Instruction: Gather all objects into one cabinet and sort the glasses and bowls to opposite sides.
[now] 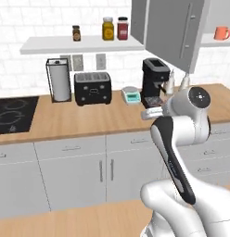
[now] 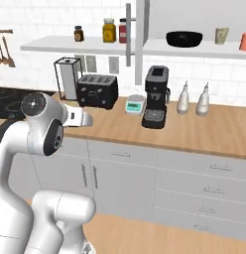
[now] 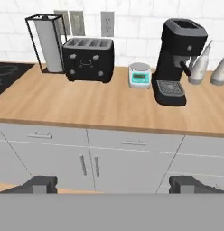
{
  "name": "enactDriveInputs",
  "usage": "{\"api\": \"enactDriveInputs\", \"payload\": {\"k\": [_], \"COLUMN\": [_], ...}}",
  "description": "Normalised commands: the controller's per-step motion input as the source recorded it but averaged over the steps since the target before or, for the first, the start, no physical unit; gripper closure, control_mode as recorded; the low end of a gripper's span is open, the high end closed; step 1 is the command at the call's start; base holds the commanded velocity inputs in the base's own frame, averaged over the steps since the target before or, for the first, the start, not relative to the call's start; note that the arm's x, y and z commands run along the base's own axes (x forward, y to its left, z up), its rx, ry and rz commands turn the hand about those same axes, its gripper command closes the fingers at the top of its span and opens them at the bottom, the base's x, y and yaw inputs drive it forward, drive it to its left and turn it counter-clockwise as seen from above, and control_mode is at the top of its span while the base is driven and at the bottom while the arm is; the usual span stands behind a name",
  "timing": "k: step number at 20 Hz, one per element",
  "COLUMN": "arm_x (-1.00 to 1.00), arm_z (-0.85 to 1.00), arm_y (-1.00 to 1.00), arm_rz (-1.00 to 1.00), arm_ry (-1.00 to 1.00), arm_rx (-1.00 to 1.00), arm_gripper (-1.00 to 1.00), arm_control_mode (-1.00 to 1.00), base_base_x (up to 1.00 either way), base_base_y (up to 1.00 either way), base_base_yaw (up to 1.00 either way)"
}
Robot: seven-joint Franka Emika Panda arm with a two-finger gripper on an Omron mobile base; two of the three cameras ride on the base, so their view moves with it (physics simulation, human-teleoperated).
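1. The cabinet door (image 1: 175, 30) stands open at the upper right of the left base view. In the right base view it shows edge-on at top centre, its bar handle (image 2: 128, 33) facing the camera.
2. On the cabinet's white shelf (image 2: 194, 49), upper right of the right base view, sit the black bowl (image 2: 184, 38), then the beige tumbler (image 2: 221, 35) well to its right, then an orange cup (image 2: 245, 41) cut by the frame edge. That cup also shows at the upper right of the left base view.
3. Judged from this, the job looks far along: bowl toward the left, glasses toward the right, all on one shelf. Whether more cups wait elsewhere I cannot tell; none lie on the counter (image 3: 86, 106).
4. The gripper (image 3: 113, 185) hangs empty at the bottom of the hand view, fingers spread wide, facing the lower drawers and well below the shelf.
5. Around: spice jars (image 1: 108, 28) on the doorless shelf at upper left; on the counter a paper-towel holder (image 3: 45, 43), toaster (image 3: 88, 59), small scale (image 3: 140, 75), coffee machine (image 3: 178, 61) and two white bottles (image 2: 183, 98); a hob (image 1: 12, 113) at far left.
6. In the way: the open door juts over the coffee machine, and the machine and bottles stand right under the shelf, so any reach upward must clear them.
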Motion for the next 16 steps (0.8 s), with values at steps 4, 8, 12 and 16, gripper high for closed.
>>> {"api": "enactDriveInputs", "payload": {"k": [4,8,12,16], "arm_x": [0.0,0.0,0.0,0.0], "arm_z": [0.0,0.0,0.0,0.0], "arm_y": [0.0,0.0,0.0,0.0], "arm_rz": [0.0,0.0,0.0,0.0], "arm_ry": [0.0,0.0,0.0,0.0], "arm_rx": [0.0,0.0,0.0,0.0], "arm_gripper": [-1.0,-1.0,-1.0,-1.0], "arm_control_mode": [1.0,1.0,1.0,1.0], "base_base_x": [-0.39,0.0,0.0,0.0], "base_base_y": [1.0,0.72,0.67,0.98], "base_base_yaw": [0.48,0.87,0.89,0.65]}}
